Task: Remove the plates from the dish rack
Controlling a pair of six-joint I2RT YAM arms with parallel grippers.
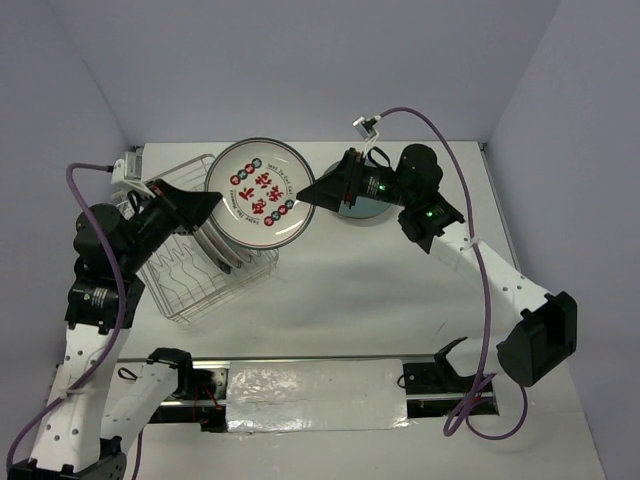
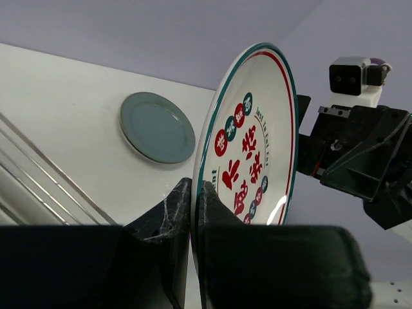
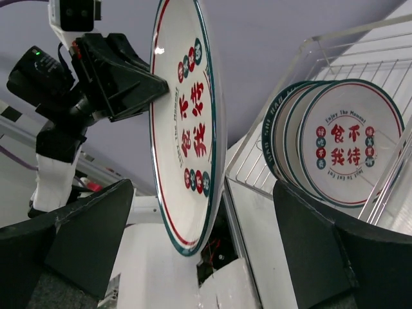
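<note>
**Top view.** Left arm bent up from its base, forearm reaching over the dish rack point(image 1: 180, 290). Left tool point(image 1: 207, 200) sits on the left rim of the held plate point(image 1: 258, 192), which is raised over the rack's far corner with its face turned up toward the camera. Right arm reaches in from the right with the elbow raised, and the right tool point(image 1: 318, 192) is at the plate's right rim. Other plates point(image 1: 225, 255) stand on edge in the rack. A grey plate point(image 1: 368, 214) lies flat on the tabletop point(image 1: 380, 300), partly under the right wrist.

**Left wrist.** Left tool point(image 2: 196, 193) is pinched tight on the rim of the held plate point(image 2: 254, 141), which stands nearly upright. The right tool point(image 2: 360, 154) is just past the far rim. The grey plate point(image 2: 156, 127) lies flat beyond.

**Right wrist.** Right tool point(image 3: 203, 193) is spread wide. The held plate point(image 3: 187, 129) stands between its fingers point(image 3: 90, 238) with a gap on each side, so it grips nothing. The left tool point(image 3: 122, 77) clamps the opposite rim. The rack plates point(image 3: 347, 141) lean upright inside the rack point(image 3: 386, 58).
</note>
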